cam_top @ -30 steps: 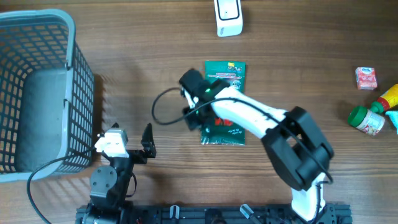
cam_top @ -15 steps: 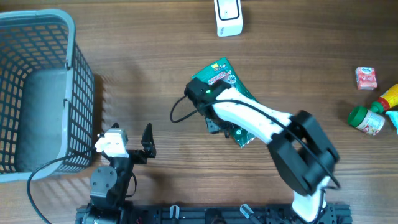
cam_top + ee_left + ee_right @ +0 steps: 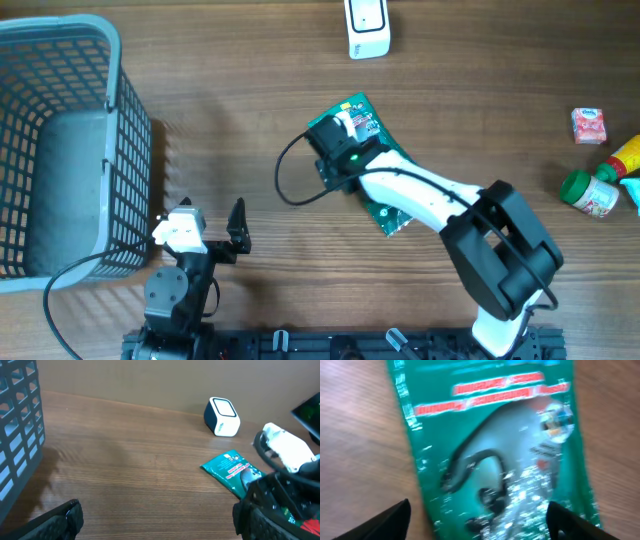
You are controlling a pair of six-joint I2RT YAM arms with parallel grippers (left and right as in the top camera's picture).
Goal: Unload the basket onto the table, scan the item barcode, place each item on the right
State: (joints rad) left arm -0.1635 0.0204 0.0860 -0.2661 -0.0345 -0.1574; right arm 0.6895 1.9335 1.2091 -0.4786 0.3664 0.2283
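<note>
- While the green packet (image 3: 490,450) lies flat on the desk (image 3: 200,130), slanted and a little way short of the scanner (image 3: 366,28), it is gripped by nothing.
- The right pincer (image 3: 480,522) is held directly above it, jaws spread wide and empty.
- The left pincer (image 3: 160,517) is parked by the basket (image 3: 115,60), equally wide.
- The packet is best taken by one edge, so that its print is left uncovered by the fingers.
- No barcode can be made out in any view. The side that carries it should be found first and then presented squarely to the scanner.
- The film is seen to be glossy and crinkled, so glare is likely. It should be kept taut rather than bent.
- Red and white lettering is printed on the green foil, and a blurred dark picture is shown at the centre.
</note>
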